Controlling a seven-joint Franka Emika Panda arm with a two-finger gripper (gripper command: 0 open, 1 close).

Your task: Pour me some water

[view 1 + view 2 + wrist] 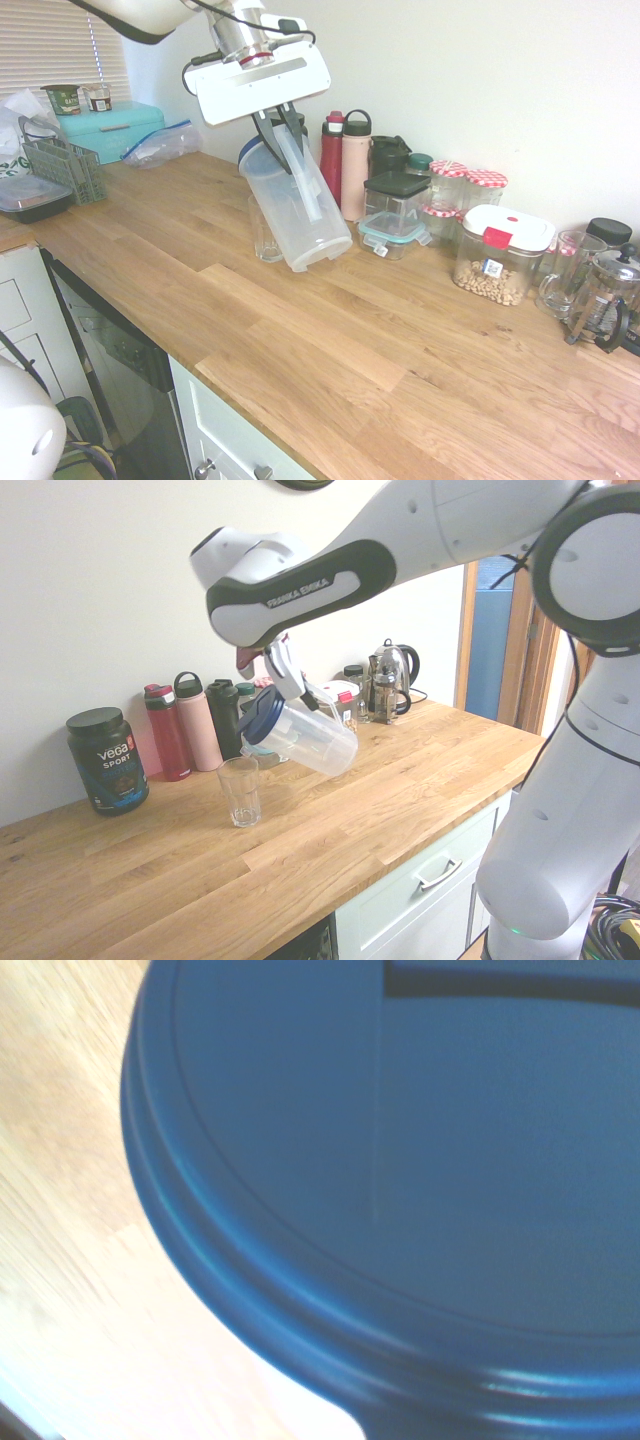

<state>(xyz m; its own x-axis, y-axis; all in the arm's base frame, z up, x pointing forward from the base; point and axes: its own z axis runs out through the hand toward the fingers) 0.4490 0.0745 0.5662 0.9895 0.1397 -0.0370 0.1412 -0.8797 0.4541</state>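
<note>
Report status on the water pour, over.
Pincer shut on pitcher handle. Pitcher tilted, lifted off counter, blue lid toward glass. Nothing in the way.

The white Franka arm (420, 540) enters from the first exterior view's upper left; its gripper (279, 122) points steeply downward, tilted, dark fingers (268, 128) clamped together near frame top-centre.

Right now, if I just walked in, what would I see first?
Probably the big white robot arm's gripper holding a clear pitcher with a blue lid in the air, tipped over toward an empty drinking glass on the wooden counter. Behind them, against the wall, stand a red bottle and a pink bottle.
</note>
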